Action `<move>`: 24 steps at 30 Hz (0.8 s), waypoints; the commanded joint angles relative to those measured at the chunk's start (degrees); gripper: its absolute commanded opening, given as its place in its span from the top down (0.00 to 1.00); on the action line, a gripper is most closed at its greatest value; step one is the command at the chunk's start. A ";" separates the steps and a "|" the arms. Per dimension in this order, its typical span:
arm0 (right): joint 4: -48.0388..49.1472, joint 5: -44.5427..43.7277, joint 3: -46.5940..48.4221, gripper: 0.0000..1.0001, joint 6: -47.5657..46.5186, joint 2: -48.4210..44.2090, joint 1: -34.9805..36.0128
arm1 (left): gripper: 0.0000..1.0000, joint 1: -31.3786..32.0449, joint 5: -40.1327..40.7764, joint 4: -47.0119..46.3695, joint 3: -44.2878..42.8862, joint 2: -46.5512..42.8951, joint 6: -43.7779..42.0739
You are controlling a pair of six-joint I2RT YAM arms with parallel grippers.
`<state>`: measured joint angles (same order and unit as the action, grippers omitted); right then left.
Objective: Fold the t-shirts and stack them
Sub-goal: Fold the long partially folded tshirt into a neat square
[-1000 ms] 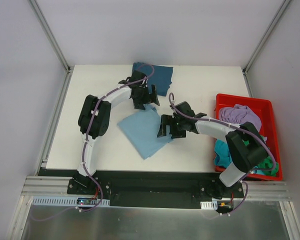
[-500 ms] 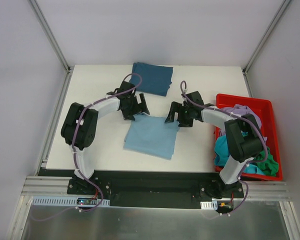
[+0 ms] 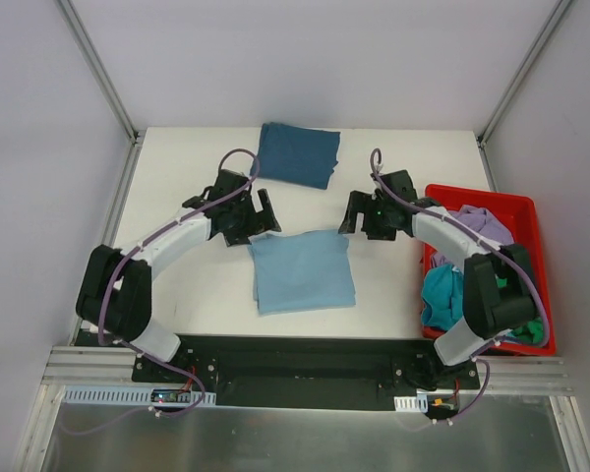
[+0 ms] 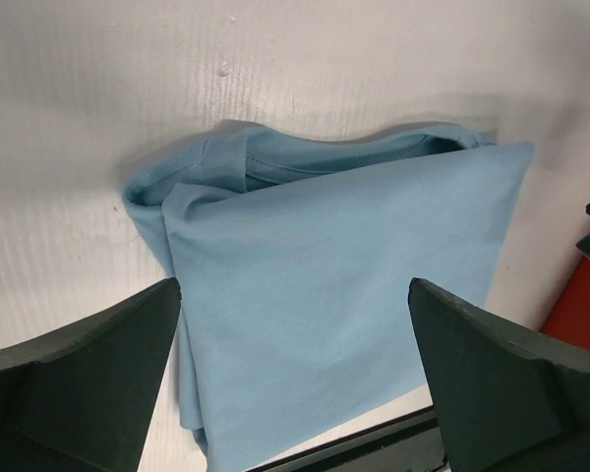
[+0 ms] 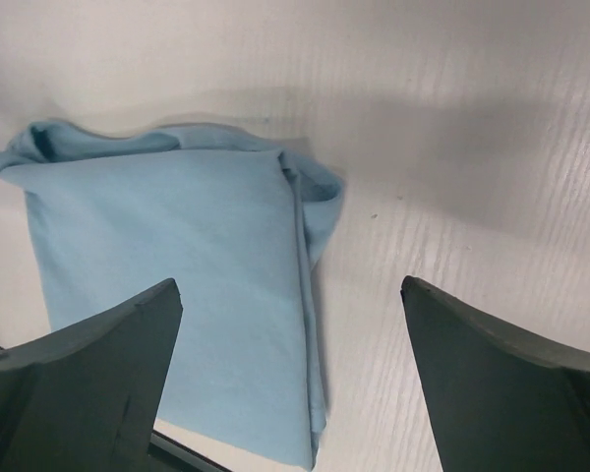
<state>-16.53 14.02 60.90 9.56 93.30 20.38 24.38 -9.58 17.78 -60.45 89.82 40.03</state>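
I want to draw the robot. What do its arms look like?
The left arm and right arm have white links and chunky black joints. A lilac cable runs along each. The left end effector and right end effector are black, each with two wedge-shaped fingers.

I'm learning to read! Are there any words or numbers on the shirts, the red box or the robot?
None can be read.
The folded light blue shirt shows only plain cloth in every view.
The dark blue shirt and the red bin show no lettering.
The small part below the left arm's base is too tiny to read.
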 commanded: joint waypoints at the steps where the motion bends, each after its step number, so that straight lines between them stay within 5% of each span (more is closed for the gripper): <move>1: -1.39 -0.31 -1.40 0.04 -4.19 -4.88 1.50 | 0.01 -0.04 3.17 1.11 3.49 -5.09 0.48; 9: -2.98 -0.75 0.53 0.01 -6.57 1.09 5.63 | 0.02 -0.30 3.95 2.08 6.92 -1.50 1.37; 18: -5.00 -2.86 4.58 0.18 -6.05 9.53 9.67 | 0.29 -0.39 2.73 2.17 3.41 8.17 0.40; 24: -5.44 -4.09 4.13 0.33 -3.06 11.29 13.27 | 0.56 -0.12 -0.61 2.08 2.44 12.21 -0.39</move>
<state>-19.84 11.68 64.49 4.38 102.89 31.24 23.92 -8.21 18.85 -57.74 98.32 40.53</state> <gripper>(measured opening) 0.704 0.495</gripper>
